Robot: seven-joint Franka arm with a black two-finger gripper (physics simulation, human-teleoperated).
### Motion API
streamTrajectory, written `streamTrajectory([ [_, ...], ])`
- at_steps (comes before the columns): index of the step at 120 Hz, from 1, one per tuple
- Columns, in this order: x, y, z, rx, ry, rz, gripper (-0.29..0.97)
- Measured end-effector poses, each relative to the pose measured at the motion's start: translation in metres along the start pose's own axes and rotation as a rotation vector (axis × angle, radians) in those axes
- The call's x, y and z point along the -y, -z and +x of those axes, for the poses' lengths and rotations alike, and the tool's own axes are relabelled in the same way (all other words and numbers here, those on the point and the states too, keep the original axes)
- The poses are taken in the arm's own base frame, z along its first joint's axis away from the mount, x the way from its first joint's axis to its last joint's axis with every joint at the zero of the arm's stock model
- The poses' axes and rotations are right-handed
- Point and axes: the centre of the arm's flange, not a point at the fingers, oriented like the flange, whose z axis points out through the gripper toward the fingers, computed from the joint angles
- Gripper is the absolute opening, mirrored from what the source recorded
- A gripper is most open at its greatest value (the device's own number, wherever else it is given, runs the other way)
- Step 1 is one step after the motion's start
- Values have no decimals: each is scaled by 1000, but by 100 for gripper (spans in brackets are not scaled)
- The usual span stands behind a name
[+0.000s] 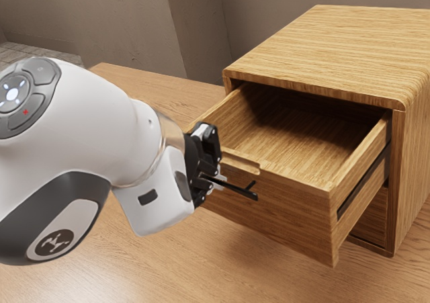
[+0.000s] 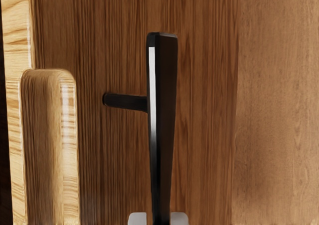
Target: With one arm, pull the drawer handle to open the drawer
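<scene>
Table (image 1: pixel 222 269); one open drawer (image 1: pixel 282 205); one handle (image 2: pixel 162 125).

black drawer handle (image 2: pixel 162 125) runs as a long flat bar along the wooden drawer front (image 2: pixel 119 35), held off it by a short black post (image 2: pixel 124 102). pale glint down one edge of the bar. two light grey fingertips (image 2: pixel 137 219) of the gripper (image 2: pixel 158 221) sit against the bar, one on each side. rounded wooden lip (image 2: pixel 47 145), same grain, near the handle on the post's side. lighter wood table (image 2: pixel 279 110) past the drawer front's edge on the bar's other side
</scene>
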Motion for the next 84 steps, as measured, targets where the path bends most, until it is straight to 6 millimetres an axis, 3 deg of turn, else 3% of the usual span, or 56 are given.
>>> streamTrajectory([
  [65, -3, -9, 6, -48, 39, -43, -1],
  [84, -4, -7, 8, -57, 42, -49, 16],
])
